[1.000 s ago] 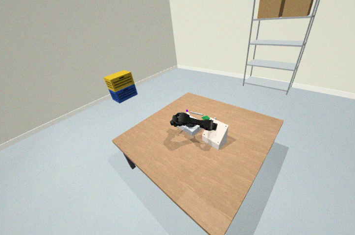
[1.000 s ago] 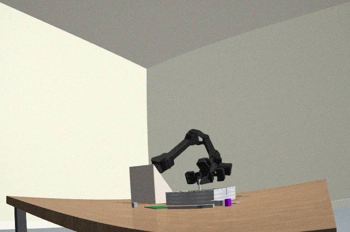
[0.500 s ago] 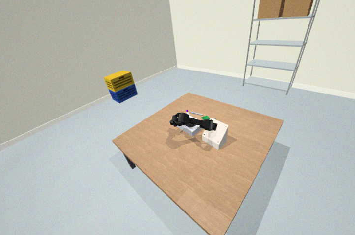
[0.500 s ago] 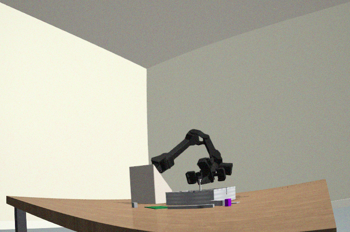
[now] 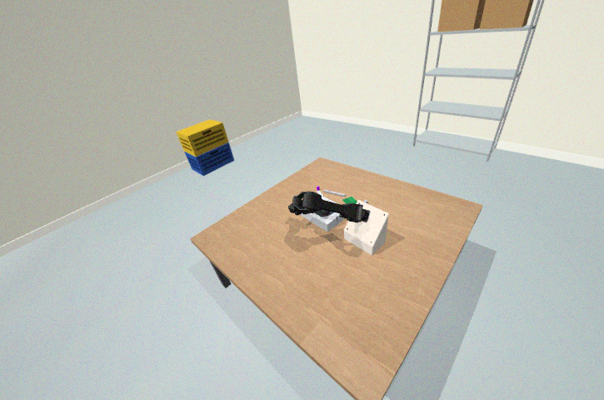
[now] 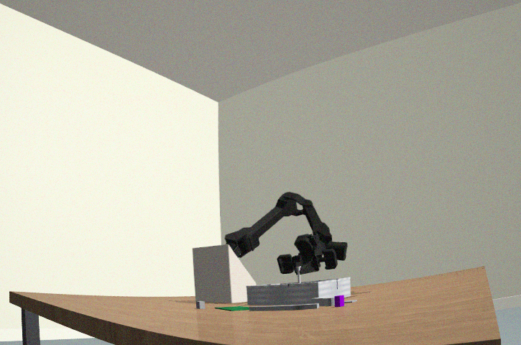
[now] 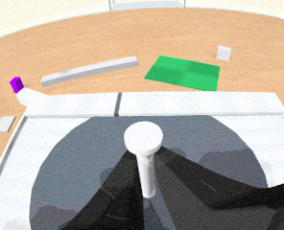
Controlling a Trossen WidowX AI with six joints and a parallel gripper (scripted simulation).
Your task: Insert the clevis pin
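Right now the claw (image 6: 298, 266) (image 7: 144, 156) is clamped on the pin (image 6: 298, 276) (image 7: 143, 137), whose head is up above the fingers, over the disc (image 7: 84, 158) in the tray (image 5: 328, 226) (image 6: 283, 295) (image 7: 204, 103). Whether its tip enters either hole, I can't tell. The disc lies inside the rim, and the tray sits well in from the edges of the table (image 5: 311, 292) (image 6: 411, 309) (image 7: 180, 29). A white block (image 5: 366, 237) (image 6: 211, 274) stands near one side; a bar (image 5: 334, 192) (image 6: 285, 307) (image 7: 90, 72) and green sheet (image 5: 349, 200) (image 6: 233, 308) (image 7: 185, 73) lie beyond the rim in the wrist view, with wood between them. Dark marks on the yellow crate (image 5: 207, 141) and blue crate (image 5: 212, 162) are too small to read.
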